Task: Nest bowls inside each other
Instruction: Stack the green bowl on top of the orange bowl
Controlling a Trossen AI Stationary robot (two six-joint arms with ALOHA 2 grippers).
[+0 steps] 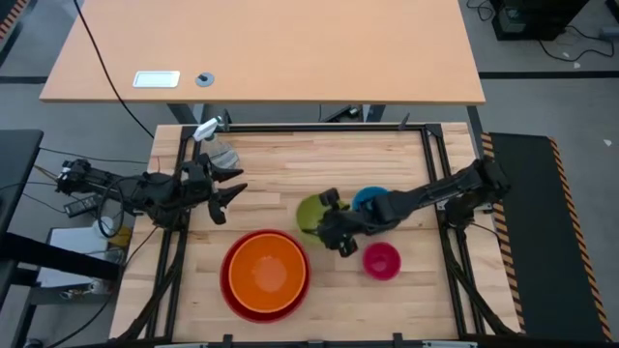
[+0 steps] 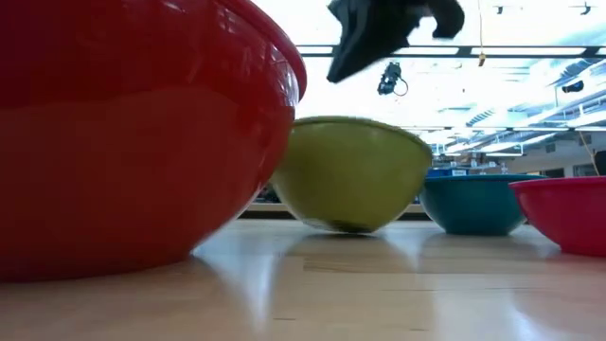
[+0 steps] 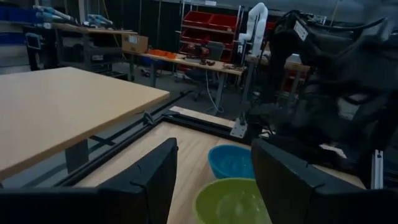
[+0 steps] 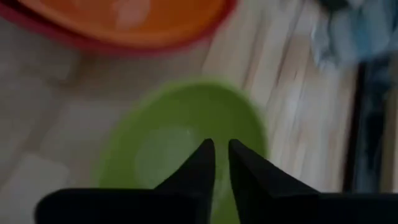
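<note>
The orange bowl (image 1: 268, 268) sits nested inside the red bowl (image 1: 232, 290) at the table's near middle. To their right the olive green bowl (image 1: 311, 213) is tipped, its base partly off the wood, and the blue bowl (image 1: 369, 198) and the pink bowl (image 1: 381, 261) each stand on their bases on the wood. My right gripper (image 4: 222, 155) hangs above the green bowl (image 4: 180, 137), pointing slantwise down, its fingertips a narrow gap apart with nothing between them. In the low view it (image 2: 379, 38) is clear above the green bowl's rim (image 2: 350, 123). My left gripper (image 3: 214, 186) waits open and level over the table's left side.
A clear spray bottle (image 1: 215, 143) with a white trigger lies at the far left corner. A black frame rail (image 1: 319, 127) borders the table. Bare wood (image 1: 464, 290) lies free at the near right and in front of the pink bowl.
</note>
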